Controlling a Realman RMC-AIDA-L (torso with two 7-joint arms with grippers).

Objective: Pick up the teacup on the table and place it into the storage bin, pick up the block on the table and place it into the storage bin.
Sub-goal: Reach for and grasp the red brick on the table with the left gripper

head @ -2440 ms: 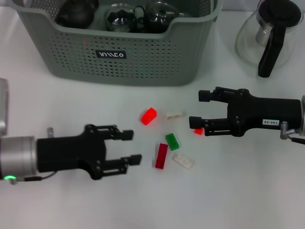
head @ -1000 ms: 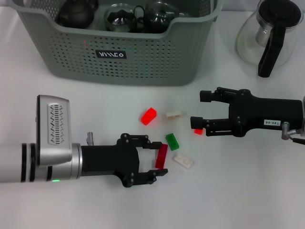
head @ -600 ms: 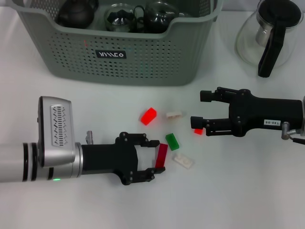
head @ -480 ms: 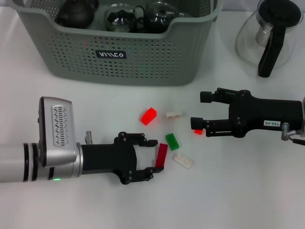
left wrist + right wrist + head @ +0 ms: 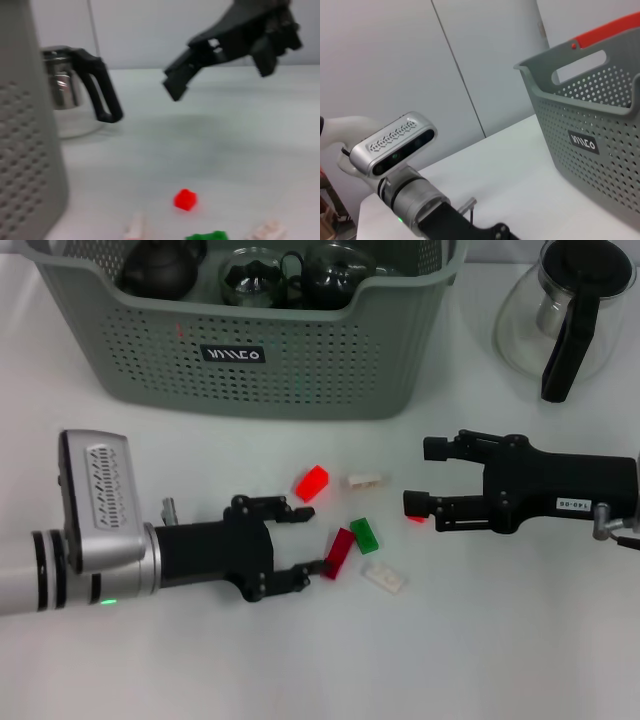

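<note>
**Left end effector closes in on dark red block as bin waits at twelve o'clock**

Your left end effector (image 5: 305, 543) lies low over the white desk (image 5: 480, 650), fingers spread moderately, one tip touching or nearly touching the near end of the dark red block (image 5: 338, 553). The block sits at about three o'clock from that end effector, its long axis running from roughly seven o'clock to one o'clock, so it lies skewed across the gap and not squarely between the fingers. It is not gripped.

Your right end effector (image 5: 422, 476) hovers on the far side of the scatter, its fingers apart and holding nothing, with a small red block (image 5: 416, 517) peeking out beside its lower finger. The left arm is the nearer of the two to the dark red block.

Other pieces crowd the spot: a green block (image 5: 363, 535) just beside it at two o'clock, a bright red block (image 5: 312, 482) at eleven o'clock, and two pale blocks (image 5: 384, 578) close by.

The storage bin (image 5: 300, 360) stands at twelve o'clock, well apart from the blocks, with dark teaware already inside; no teacup shows on the desk. A glass teapot (image 5: 565, 310) sits at the bin's three o'clock.

Judged from here, the grasp likely needs a squarer approach, and the green neighbour could be nudged.
</note>
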